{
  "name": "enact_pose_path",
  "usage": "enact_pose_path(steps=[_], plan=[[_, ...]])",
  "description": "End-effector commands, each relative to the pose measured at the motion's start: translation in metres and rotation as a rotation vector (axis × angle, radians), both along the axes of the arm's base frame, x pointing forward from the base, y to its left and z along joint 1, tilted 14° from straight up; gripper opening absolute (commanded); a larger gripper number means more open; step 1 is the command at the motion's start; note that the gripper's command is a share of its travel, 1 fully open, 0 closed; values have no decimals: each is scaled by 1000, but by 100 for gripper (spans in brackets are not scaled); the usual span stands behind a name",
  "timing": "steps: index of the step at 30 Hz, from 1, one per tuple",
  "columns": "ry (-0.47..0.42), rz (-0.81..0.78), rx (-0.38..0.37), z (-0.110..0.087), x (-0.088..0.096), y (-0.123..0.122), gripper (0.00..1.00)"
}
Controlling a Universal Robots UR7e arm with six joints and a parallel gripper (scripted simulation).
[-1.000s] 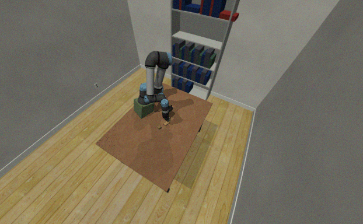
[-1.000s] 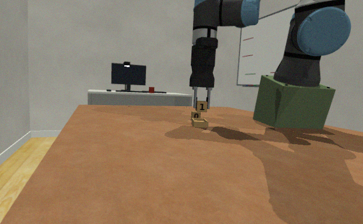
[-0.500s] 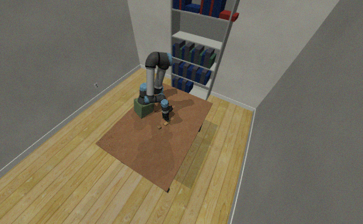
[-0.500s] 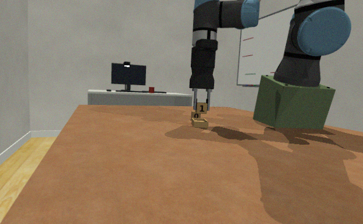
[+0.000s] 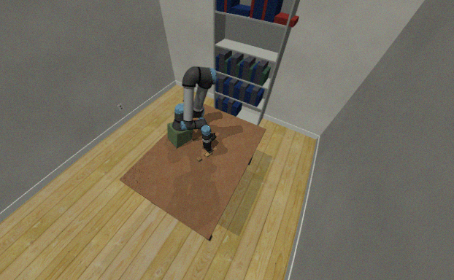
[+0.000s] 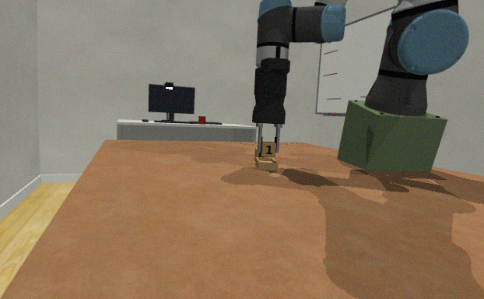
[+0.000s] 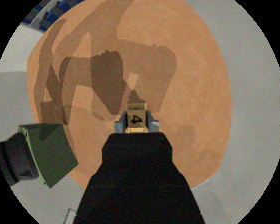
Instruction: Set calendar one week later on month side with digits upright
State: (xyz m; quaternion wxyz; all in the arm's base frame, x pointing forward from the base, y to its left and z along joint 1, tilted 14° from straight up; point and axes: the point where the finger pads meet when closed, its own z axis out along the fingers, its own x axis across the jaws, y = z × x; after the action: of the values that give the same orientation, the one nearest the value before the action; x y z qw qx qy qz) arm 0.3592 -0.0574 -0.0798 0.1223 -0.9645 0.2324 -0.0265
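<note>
My gripper point(image 6: 268, 145) point(image 5: 207, 150) points straight down and is shut on a tan number cube point(image 6: 268, 149) point(image 7: 136, 121). The cube's side towards the exterior camera shows an upright 1, and its top shows a 4 in the wrist view. The cube hangs just above the small tan tray point(image 6: 266, 165) point(image 5: 207, 154), which lies flat on the brown table point(image 6: 171, 218). A second tan cube point(image 6: 257, 153) peeks out behind the held cube's left edge; its digit is hidden. The month's name is too small to read.
The arm's green base block point(image 6: 391, 136) point(image 5: 179, 135) stands on the table right of the tray. A small tan speck point(image 5: 199, 159) lies on the table beside the tray. A bookshelf point(image 5: 248, 58) stands behind the table.
</note>
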Motion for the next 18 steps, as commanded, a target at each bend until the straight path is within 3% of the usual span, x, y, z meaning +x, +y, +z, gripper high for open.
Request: enact_pose_path(steps=[1, 18], plan=[[-1, 0, -1, -4, 1, 1, 60], [-1, 0, -1, -9, 1, 2, 60]])
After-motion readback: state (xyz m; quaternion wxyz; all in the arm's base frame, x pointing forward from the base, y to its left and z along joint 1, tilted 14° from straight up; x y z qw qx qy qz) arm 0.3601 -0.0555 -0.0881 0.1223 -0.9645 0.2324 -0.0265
